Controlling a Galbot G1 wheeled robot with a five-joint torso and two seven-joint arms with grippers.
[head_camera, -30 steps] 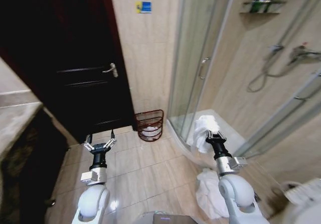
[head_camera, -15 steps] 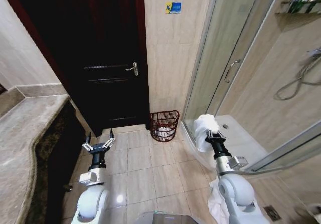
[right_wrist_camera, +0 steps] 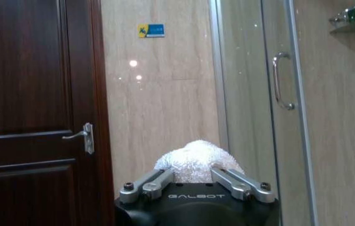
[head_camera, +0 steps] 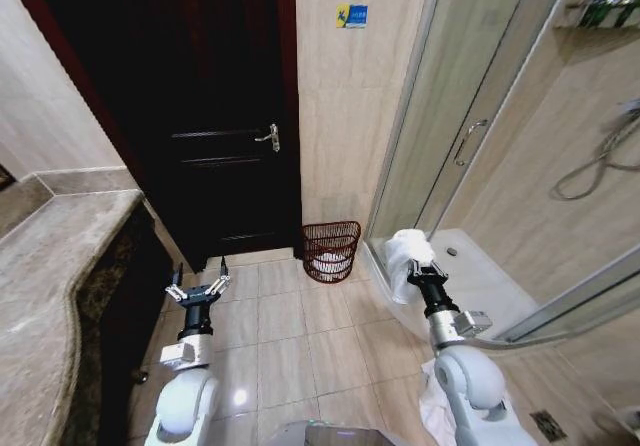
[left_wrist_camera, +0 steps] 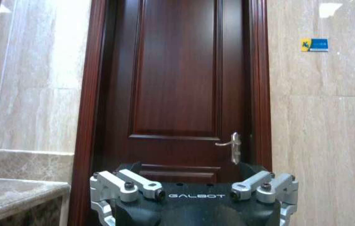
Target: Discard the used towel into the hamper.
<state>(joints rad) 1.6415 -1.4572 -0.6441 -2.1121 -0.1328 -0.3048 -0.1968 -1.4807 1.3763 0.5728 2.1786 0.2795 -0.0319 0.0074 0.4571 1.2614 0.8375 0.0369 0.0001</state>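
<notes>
One towel [head_camera: 405,256] is clamped in the right pincer [head_camera: 418,269], carried toward the hamper [head_camera: 331,251] on the floor by the door (well ahead). Left pincer [head_camera: 200,288] spread, empty. Next: close in, release above the rim.

Right gripper [head_camera: 413,266] clamps white towel [head_camera: 405,257]; hamper [head_camera: 331,251] stands beyond.

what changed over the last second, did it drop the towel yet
No drop. The whole head view swung, so the camera turned with the robot: the hamper now sits nearer the middle, ahead by the wall. The right claw is still shut on the white towel. The left claw stays open and empty.
</notes>
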